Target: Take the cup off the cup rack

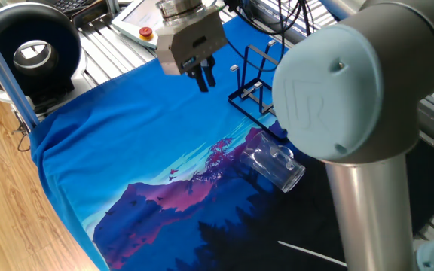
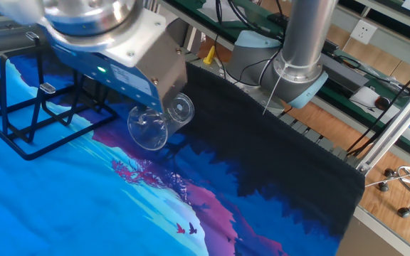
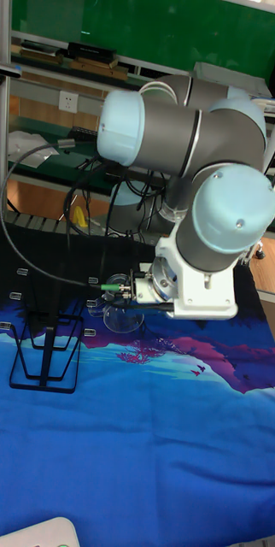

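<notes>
Blue printed cloth [image 1: 126, 143] covers my bench from edge to edge, and everything I care about sits on it. Going from big to small: the arm's pale elbow joint [image 1: 353, 83] fills the right of one fixed view and hides part of the scene behind it. The cup rack [image 2: 30, 117], black wire with thin upright pegs, stands on the cloth towards the far side, and I see nothing hanging on any peg. The hand [image 1: 203, 77] hovers above the cloth, to the left of the rack and well apart from the cup; its two dark fingers [image 1: 200, 75] point down and look drawn close together with nothing between them, though the gap is too small for me to be sure.

The cup [image 1: 276, 165], clear and lying on its side, rests on the cloth just beside the rack's base, nearer to me in one fixed view, its open mouth [image 2: 146, 126] facing the other fixed camera.

My reading: the removal itself is done, since the cup is off the rack and let go. What remains, I judge, is only to lift the hand clear without brushing the pegs or nudging the cup, which could roll on its side.
</notes>
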Controlling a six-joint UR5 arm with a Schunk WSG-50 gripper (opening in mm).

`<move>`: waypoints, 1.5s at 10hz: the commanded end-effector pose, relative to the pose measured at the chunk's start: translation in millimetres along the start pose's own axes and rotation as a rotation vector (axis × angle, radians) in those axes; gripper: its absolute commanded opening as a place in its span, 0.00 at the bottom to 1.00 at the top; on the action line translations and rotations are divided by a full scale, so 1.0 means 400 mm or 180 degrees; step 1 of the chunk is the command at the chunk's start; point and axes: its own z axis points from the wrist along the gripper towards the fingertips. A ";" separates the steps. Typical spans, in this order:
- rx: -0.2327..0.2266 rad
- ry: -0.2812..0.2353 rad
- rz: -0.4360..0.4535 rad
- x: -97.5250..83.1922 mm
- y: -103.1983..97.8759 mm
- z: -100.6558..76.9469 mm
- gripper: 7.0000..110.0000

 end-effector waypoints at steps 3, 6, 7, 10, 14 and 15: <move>0.0084 -0.0530 -0.0125 -0.077 -0.006 -0.009 0.15; 0.0209 -0.1170 -0.0483 -0.200 -0.015 -0.044 0.15; 0.0081 -0.1376 -0.0660 -0.235 0.020 -0.058 0.15; -0.0108 -0.1710 -0.0844 -0.287 0.071 -0.088 0.15; -0.0023 -0.2248 -0.1004 -0.371 0.078 -0.149 0.15; -0.0049 -0.2285 -0.0986 -0.376 0.083 -0.154 0.15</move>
